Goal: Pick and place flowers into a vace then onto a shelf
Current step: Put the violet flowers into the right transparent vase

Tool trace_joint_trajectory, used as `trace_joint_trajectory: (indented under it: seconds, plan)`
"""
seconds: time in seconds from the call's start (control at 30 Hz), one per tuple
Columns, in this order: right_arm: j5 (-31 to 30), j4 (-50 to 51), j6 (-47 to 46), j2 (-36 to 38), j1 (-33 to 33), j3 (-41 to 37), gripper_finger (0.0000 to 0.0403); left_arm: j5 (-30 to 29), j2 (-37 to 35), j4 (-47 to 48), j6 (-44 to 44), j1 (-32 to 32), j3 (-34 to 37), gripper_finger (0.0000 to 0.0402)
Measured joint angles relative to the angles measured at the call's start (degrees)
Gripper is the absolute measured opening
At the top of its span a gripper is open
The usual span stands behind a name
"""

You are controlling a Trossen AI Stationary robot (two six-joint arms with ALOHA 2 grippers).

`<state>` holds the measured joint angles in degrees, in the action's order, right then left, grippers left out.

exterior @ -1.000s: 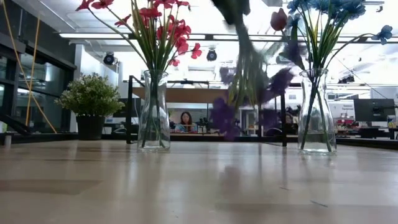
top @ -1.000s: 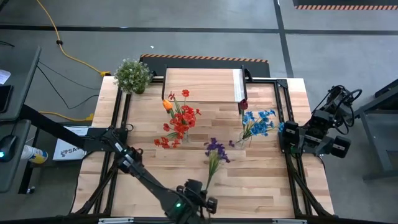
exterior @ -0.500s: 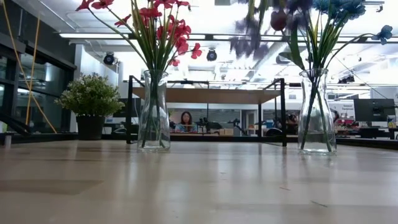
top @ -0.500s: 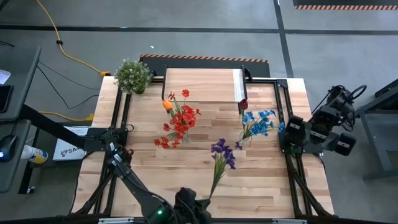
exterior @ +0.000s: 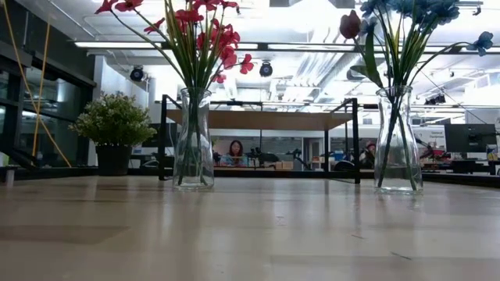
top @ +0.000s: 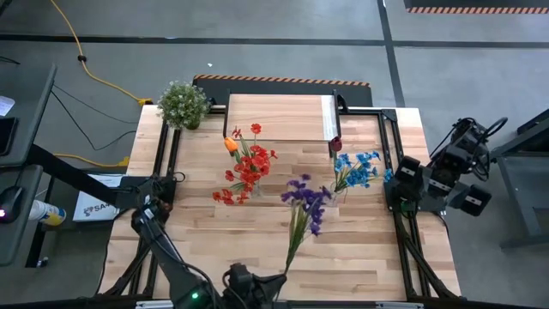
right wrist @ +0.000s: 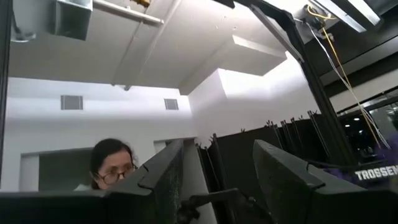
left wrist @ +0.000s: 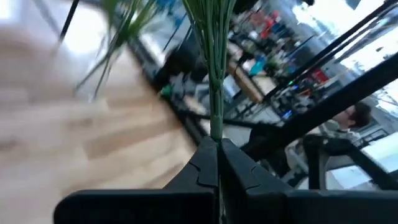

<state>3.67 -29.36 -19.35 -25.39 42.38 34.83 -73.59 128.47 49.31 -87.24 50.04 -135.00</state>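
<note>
My left gripper (top: 279, 276) hangs over the table's near edge, shut on a purple flower bunch (top: 305, 197) whose long green stems (top: 293, 240) run toward the far side. Two glass vases stand upright on the table. One (exterior: 194, 140) holds red flowers (top: 249, 167) and an orange tulip (top: 231, 145). The other (exterior: 397, 140) holds blue flowers (top: 356, 169) and a dark red rosebud (top: 335, 142). The wood-topped shelf (top: 279, 118) stands at the far side. My right gripper (right wrist: 217, 168) waits open at the table's right edge, pointing up into the room. My left gripper pinches the bunch's green stems at their lower end (left wrist: 216, 134) between its two shut fingers (left wrist: 202, 168). The stems run away from the fingertips, crosswise to the fingers. The bunch is lifted clear of the table, with its purple heads toward the far side.
A bushy potted plant (top: 183, 103) stands at the far left corner. Black frame rails (top: 168, 163) run along the table's left and right sides. Bare wood lies between the two vases and the near edge (exterior: 250, 234). A person sits in the room beyond the shelf (exterior: 233, 150).
My left gripper has risen almost straight up, tipping from pointing steeply down to nearly level. The purple bunch has gone up with it, out of the low view, and now lies more level above the table between the two vases.
</note>
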Motion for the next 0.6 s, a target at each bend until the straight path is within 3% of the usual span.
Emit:
trace_joint_trajectory:
  seconds: [0.37, 0.6]
  plan:
    - [-0.1, -3.3, 0.3, -3.0, 0.0, 0.0, 0.0184, -3.7, -3.3, -18.8, 33.1, -1.8, 0.0, 0.0031]
    - [-0.1, -5.6, 0.0, -4.7, 0.0, 0.0, 0.0184, -1.6, -4.0, -26.1, 46.3, -5.2, 0.0, 0.0031]
